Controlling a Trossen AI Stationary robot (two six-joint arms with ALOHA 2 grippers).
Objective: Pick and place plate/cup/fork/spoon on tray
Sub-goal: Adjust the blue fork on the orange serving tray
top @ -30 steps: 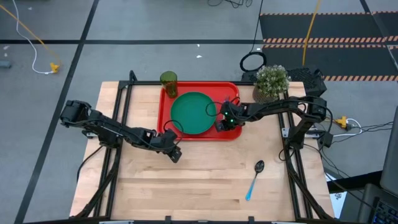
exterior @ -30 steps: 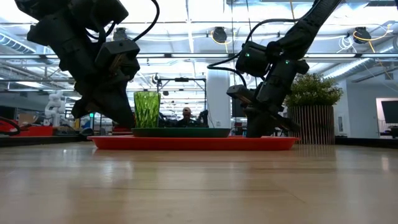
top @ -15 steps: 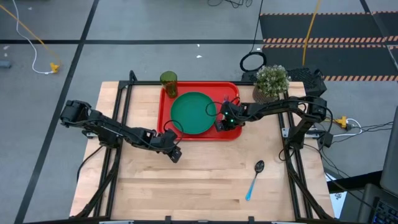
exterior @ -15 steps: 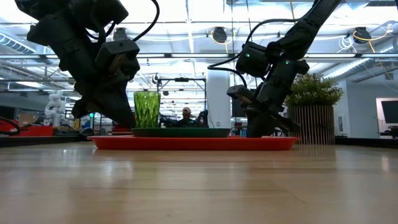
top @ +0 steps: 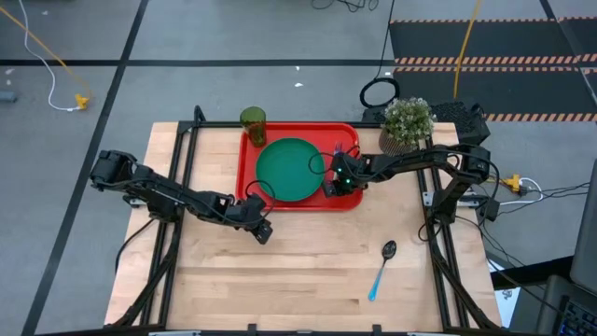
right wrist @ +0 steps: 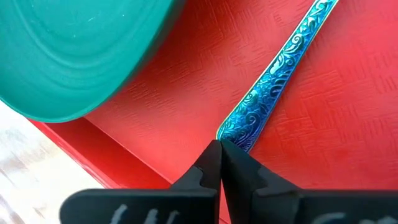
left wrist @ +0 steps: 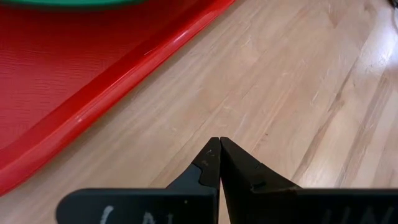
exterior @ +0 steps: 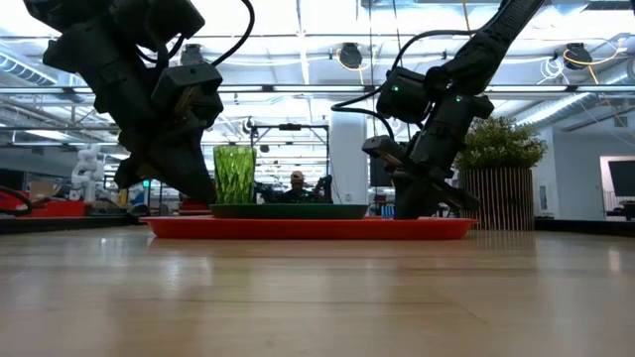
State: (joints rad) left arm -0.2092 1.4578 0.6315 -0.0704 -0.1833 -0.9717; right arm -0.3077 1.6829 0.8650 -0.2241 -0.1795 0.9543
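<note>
My right tool (top: 332, 183), pinched on the fork (right wrist: 273, 84) handle over the tray's (top: 250, 152) right end, is nearer the spoon (top: 382, 264), lying lengthwise toward the tabletop's (top: 298, 271) front-right edge, than my shut left tool (top: 265, 231).

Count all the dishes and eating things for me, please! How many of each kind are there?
Round dark-green plastic plate: 1, on the big red plastic tray.
See-through olive-green plastic cup: 1, at the tray's far corner.
Fork with a patterned blue handle: 1, lying on the tray beside the plate.
Spoon with a light-blue handle and dark bowl: 1, on the wooden table, off the tray.
Total: 4.
</note>
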